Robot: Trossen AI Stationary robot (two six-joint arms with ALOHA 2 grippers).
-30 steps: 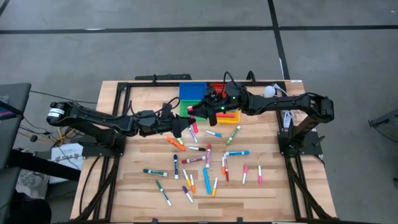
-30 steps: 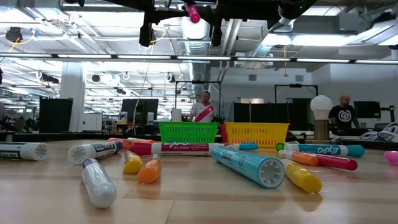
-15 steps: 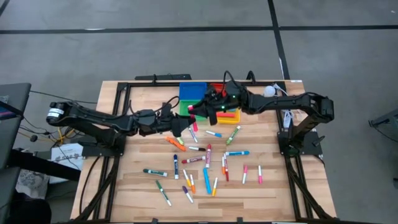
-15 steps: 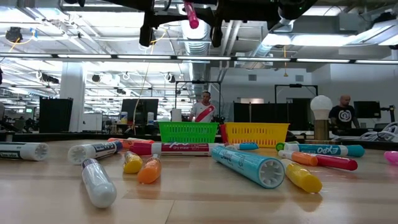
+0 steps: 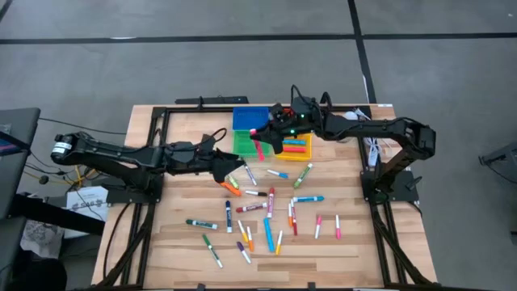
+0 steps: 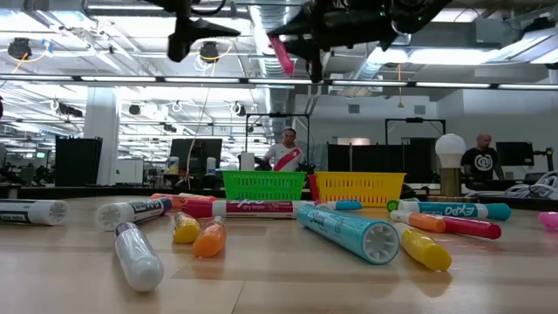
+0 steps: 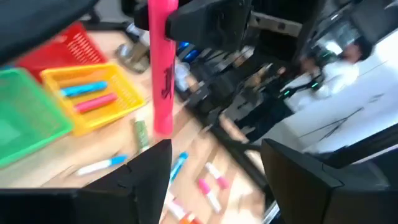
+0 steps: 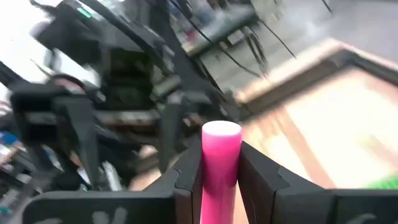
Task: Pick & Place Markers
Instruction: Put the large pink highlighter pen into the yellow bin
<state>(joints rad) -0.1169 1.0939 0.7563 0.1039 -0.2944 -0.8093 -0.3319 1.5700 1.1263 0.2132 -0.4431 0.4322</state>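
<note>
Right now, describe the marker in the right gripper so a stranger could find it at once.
Look to the coloured plastic bins at the wooden table's far edge. Above the green bin, the right gripper pinches a pink marker. It is the only marker held in the air; the others lie on the table or in bins.

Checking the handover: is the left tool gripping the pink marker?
No: in the left wrist view the left tool stands open, and the pink marker hangs from the right tool instead.
</note>
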